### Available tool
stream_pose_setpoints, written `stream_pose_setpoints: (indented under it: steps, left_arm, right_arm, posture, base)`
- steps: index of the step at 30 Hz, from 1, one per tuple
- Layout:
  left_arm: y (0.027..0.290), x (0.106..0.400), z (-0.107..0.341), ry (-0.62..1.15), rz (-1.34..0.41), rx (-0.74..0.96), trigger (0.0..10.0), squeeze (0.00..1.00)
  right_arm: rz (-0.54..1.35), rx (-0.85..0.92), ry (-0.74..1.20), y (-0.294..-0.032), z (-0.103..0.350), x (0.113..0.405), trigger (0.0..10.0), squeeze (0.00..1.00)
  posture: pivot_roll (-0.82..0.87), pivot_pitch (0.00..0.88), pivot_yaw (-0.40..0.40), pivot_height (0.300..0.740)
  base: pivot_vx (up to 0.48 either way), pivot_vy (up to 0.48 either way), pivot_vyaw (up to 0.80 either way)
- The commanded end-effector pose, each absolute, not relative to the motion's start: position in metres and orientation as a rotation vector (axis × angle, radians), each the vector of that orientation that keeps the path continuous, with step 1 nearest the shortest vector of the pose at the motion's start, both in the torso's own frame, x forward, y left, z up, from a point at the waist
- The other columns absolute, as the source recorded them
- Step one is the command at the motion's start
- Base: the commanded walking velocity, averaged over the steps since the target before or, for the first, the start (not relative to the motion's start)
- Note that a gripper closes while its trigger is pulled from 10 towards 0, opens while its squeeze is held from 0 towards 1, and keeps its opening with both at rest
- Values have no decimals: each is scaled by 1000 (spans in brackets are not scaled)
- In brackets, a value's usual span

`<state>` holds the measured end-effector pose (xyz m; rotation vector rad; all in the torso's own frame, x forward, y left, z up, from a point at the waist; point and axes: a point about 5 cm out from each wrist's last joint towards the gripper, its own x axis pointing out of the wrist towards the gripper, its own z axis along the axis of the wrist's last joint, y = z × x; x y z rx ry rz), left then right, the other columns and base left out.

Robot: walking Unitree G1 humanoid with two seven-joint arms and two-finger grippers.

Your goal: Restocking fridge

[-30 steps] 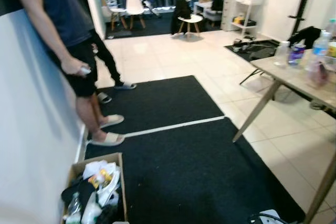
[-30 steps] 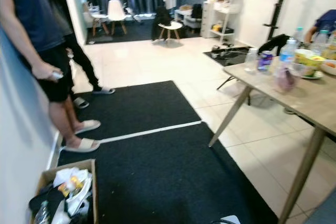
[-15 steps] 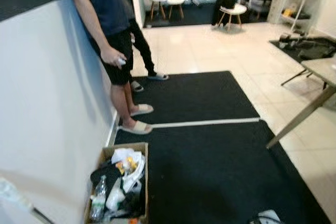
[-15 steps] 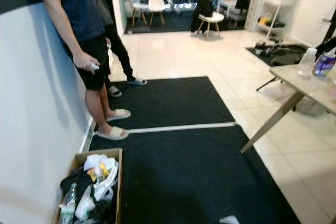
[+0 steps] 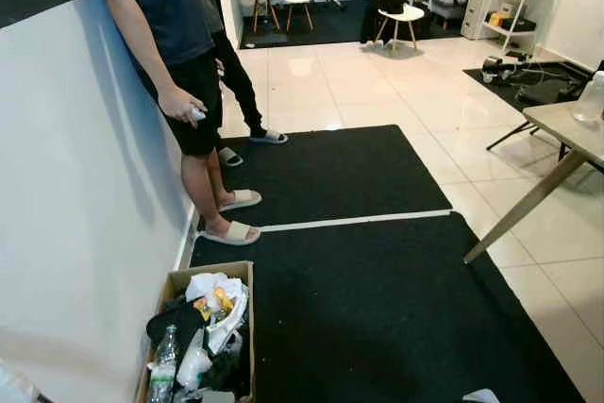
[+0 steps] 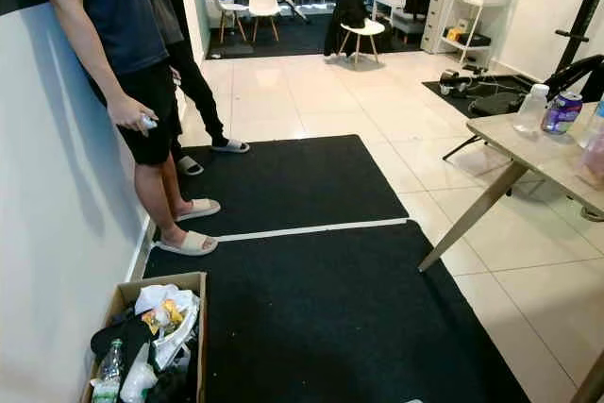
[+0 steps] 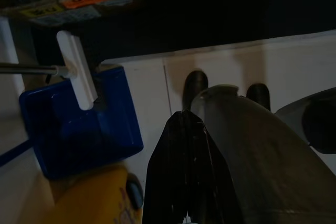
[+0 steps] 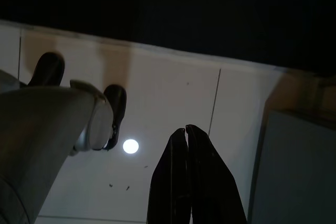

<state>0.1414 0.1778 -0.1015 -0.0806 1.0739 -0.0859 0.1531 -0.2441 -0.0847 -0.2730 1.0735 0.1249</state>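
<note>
**No fridge in sight, both grippers shut and empty**

You are looking down a room with two black mats [image 5: 349, 299] on a pale tiled floor [image 5: 359, 92]. Against the white wall [image 5: 75, 233] on your left stands a cardboard box [image 5: 179, 282] full of odds and ends, among them a clear plastic bottle [image 5: 162, 375]. Just past it a person [image 5: 175, 63] in dark shorts and pale sandals leans on the wall, with a second person behind. On your right, a wooden table [image 6: 557, 162] carries a bottle [image 6: 531, 109] and a can [image 6: 562, 112].

Your left gripper [image 7: 185, 129] hangs over white tile near a blue dustpan [image 7: 79, 124], fingers pressed together, holding nothing. Your right gripper [image 8: 186, 132] also hangs low over tile, fingers closed and empty.
</note>
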Motion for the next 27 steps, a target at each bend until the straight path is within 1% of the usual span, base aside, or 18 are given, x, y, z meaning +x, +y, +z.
stream_pose_setpoints:
  steps: [1,11,25,27]
  left_arm:
    - [175,143,-101,1073,-97,-77,10000,0]
    - [175,142,-101,1075,-101,-81,10000,0]
    - [176,141,-102,1080,-103,-79,10000,0]
    - [175,141,-102,1080,-103,-79,10000,0]
  right_arm:
    - [126,-276,1072,-242,-85,154,10000,0]
    - [131,-272,1072,-241,-85,154,10000,0]
    - [84,-238,1064,-243,-85,154,10000,0]
    - [78,-225,1067,-243,-85,154,10000,0]
  posture:
    - [-97,0,13,740]
    - [-98,0,12,740]
    - [-99,0,11,740]
    - [-99,0,11,740]
  base:
    - [292,0,0]
    - [306,0,0]
    - [320,0,0]
    - [319,0,-800]
